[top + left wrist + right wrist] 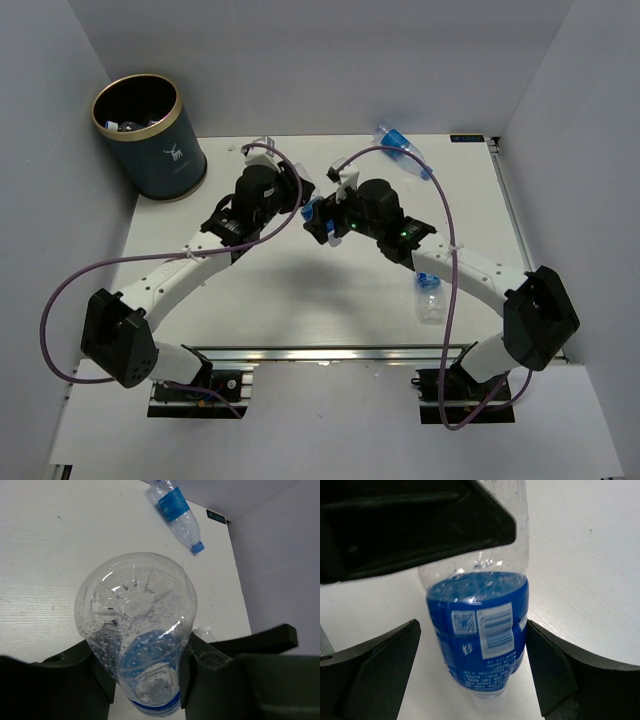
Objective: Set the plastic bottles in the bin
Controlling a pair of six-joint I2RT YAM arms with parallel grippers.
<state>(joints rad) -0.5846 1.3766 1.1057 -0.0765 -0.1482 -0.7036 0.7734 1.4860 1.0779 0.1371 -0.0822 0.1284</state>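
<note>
A clear bottle with a blue label [311, 211] hangs above the table's middle, between both grippers. My left gripper [296, 200] is shut on it; in the left wrist view the bottle [135, 615] sits base-first, pinched between the fingers of that gripper [145, 680]. My right gripper [326, 226] is open around the same bottle [480, 625]; the right wrist view of this gripper [471, 630] shows a gap at its left finger [385, 660]. The teal bin [160, 165] stands at the far left with bottles inside.
A blue-labelled bottle [403, 150] lies at the table's far edge, also in the left wrist view [177, 512]. A blue-labelled clear bottle [428, 300] lies at the front right under the right arm. Grey walls enclose the table.
</note>
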